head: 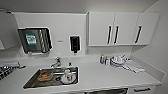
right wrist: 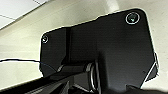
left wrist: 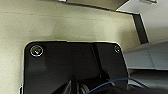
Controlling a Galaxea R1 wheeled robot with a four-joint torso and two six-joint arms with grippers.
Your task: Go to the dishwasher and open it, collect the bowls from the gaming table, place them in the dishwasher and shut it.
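The robot faces a kitchenette. In the head view a pale, smooth worktop [head: 105, 75] runs across the lower half of the frame, with a rectangular steel sink [head: 53, 77] sunk into it at lower left. The sink holds what looks like crockery and something orange-brown, too blurred to name. A chrome tap [head: 57, 62] stands behind the sink. On the white wall above sit a dispenser with a dark window [head: 35, 40] at upper left and a small black dispenser [head: 74, 44] near the middle. Three flat white cupboard doors [head: 122, 28] with dark vertical handles fill the upper right. At right on the worktop are small bottles [head: 103, 60], stacked dishes [head: 117, 60] and a folded cloth [head: 133, 66].

The dishwasher [head: 110, 91] is, as I judge it, the dark strip under the worktop edge at the bottom centre-right of the frame, with a horizontal bar [head: 141, 89] just to its right. So it lies low, straight ahead and a little right, its long handle axis running across the frame. That would favour the right arm, though neither arm appears in the head view.

Both wrist views give the robot's own dark plate against beige flooring; I cannot tell whether either set of jaws is released or clenched.
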